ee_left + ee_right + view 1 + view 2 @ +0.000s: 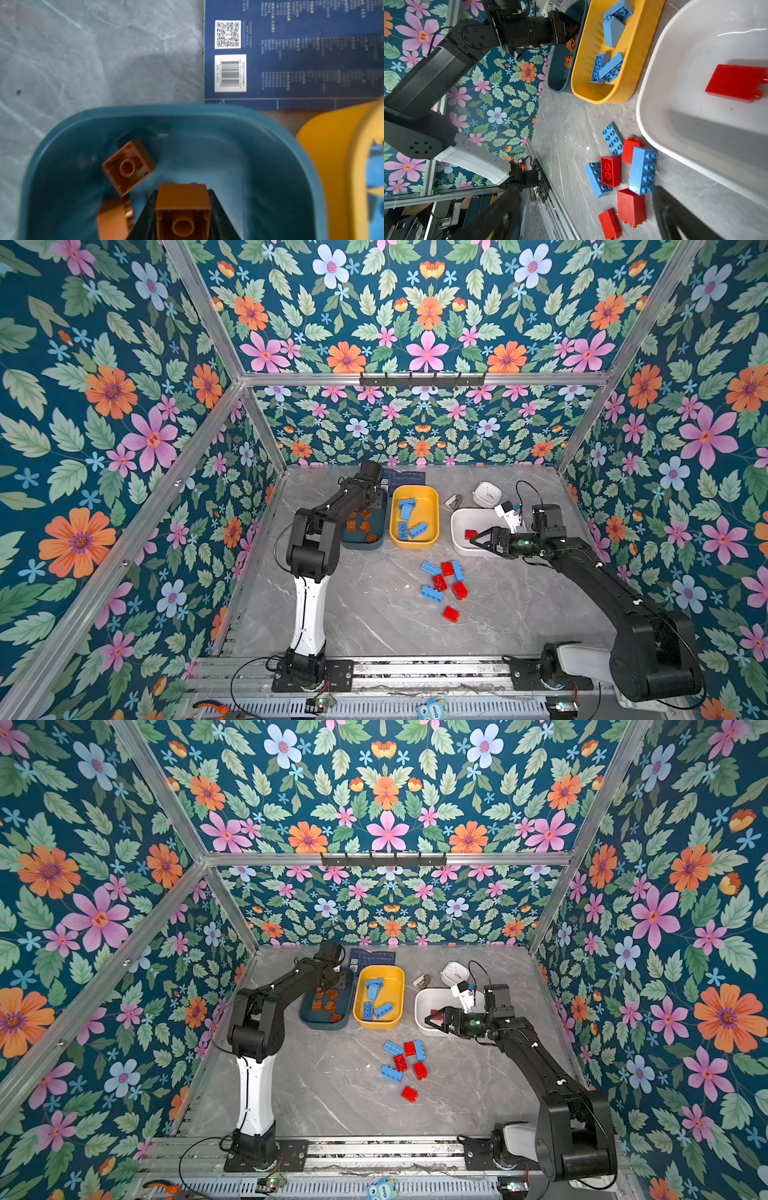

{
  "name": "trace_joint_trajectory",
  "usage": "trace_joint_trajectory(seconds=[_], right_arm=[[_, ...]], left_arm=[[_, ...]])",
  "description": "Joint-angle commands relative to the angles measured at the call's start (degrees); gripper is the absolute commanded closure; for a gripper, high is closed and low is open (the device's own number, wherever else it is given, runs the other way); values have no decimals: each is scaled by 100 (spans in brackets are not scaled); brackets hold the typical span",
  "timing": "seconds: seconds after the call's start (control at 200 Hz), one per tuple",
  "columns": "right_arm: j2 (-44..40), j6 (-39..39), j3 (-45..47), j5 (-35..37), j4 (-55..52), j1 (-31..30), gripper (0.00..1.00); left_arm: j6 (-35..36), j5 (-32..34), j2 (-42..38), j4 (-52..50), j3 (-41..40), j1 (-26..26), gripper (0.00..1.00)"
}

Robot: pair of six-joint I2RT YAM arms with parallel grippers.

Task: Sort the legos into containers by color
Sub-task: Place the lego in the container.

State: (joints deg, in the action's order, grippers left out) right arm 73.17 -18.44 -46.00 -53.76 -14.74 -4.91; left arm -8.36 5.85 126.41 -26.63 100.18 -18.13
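Note:
My left gripper (182, 192) is shut on a brown-orange brick (182, 207), which hangs over the far end of the dark teal tub (166, 110). Several brown bricks (359, 526) lie in that tub (374, 546). The yellow tub (415, 546) holds several light blue bricks (407, 514). One red brick (735, 83) lies in the white tub (461, 516). My right gripper (478, 538) hovers open and holding nothing over the white tub's near-left corner. Loose red and blue bricks (442, 583) lie clustered on the table in front of the tubs.
A dark blue printed card (291, 52) lies flat behind the teal and yellow tubs. A white square gadget (487, 494) and a small grey object (454, 501) sit behind the white tub. A metal rail (415, 672) runs along the front edge.

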Motion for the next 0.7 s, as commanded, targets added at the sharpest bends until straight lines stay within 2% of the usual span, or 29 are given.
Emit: trace_joint_trajectory(seconds=[0.0,0.09,0.195,0.375,0.51,0.695], right_arm=[[-21,10,21,-58,77,-2,1],[-10,30,3,-59,45,-1,1],[19,29,-26,-60,36,-1,1],[39,62,-69,-59,-10,-2,1],[43,115,-108,-40,-80,-2,1],[53,204,-165,13,-200,-4,1]], left_arm=[[93,-108,81,68,119,25,56],[150,-239,-25,-39,135,26,35],[159,-357,-348,-153,-43,0,26],[-7,-620,-1359,-265,-839,-118,23],[-394,-877,-2213,-413,-1598,-476,22],[-1764,-1120,-3205,69,-2748,-1289,27]])
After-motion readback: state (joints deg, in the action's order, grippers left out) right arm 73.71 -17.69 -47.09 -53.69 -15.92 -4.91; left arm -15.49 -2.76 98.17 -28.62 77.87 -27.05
